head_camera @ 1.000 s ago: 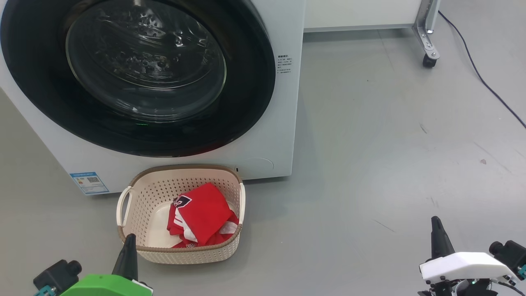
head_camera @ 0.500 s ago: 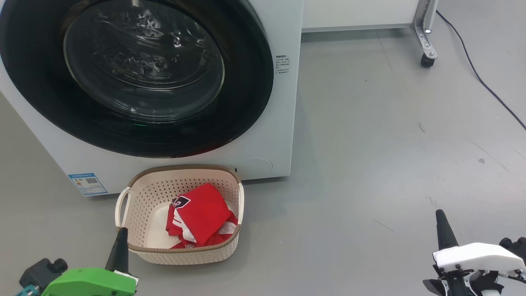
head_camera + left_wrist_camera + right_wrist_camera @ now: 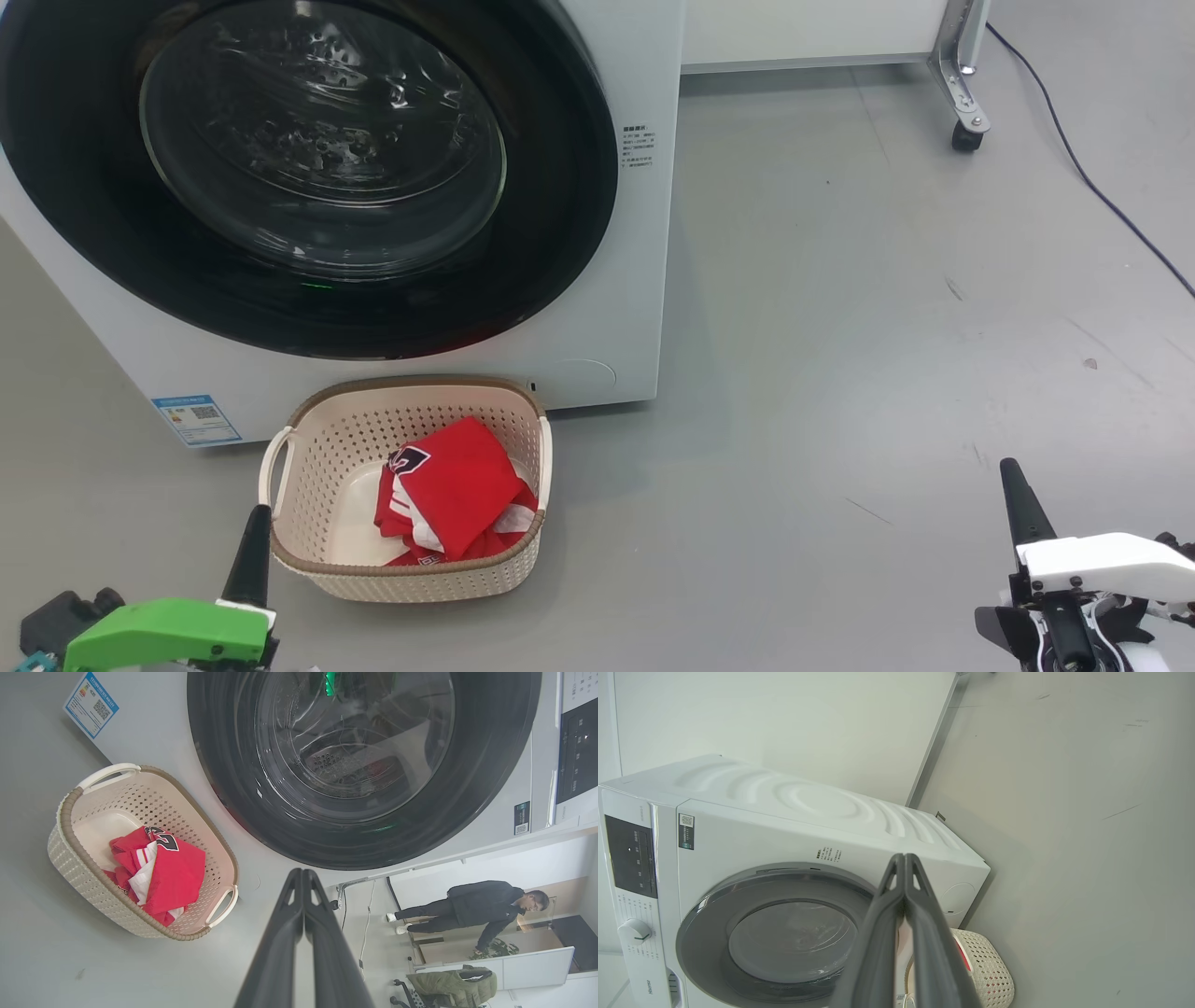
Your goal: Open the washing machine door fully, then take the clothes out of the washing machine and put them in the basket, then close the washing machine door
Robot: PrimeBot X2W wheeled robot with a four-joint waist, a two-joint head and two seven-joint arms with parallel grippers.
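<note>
- Hanging low at the left above the floor, the green-shelled left gripper [image 3: 254,532] has its two long dark fingers pressed together and carries nothing.
- Small cream perforated plastic basket [image 3: 411,383], with a brown woven-look rim and white side handles, stands on the floor just in front of the machine's lower front edge. Contact between the two cannot be determined.
- Bright red fabric garment with white stripes [image 3: 457,495] lies crumpled inside the basket, toward its right side. Judged light, soft and limp, and best pinched at a raised fold.
- Big white front-loading washing machine [image 3: 644,280]: its large round door with a glossy black rim [image 3: 560,187] sits flush against the front, closed.
- Door judged stiff and hinged, with a slippery rim and a fragile clear glass bowl [image 3: 317,159]. Any push belongs on the rim, not the glass.
- All three steps judged complete as things lie.
- Smooth grey floor [image 3: 840,373] is lightly scuffed. A castored metal leg [image 3: 966,140] and a dark cable [image 3: 1074,159] lie toward the far right.
- White-shelled right gripper [image 3: 1018,495], low at the right, has its fingers together and is empty.
- Room: in the left wrist view, a person in dark clothing [image 3: 472,905] stands well apart from the machine.
</note>
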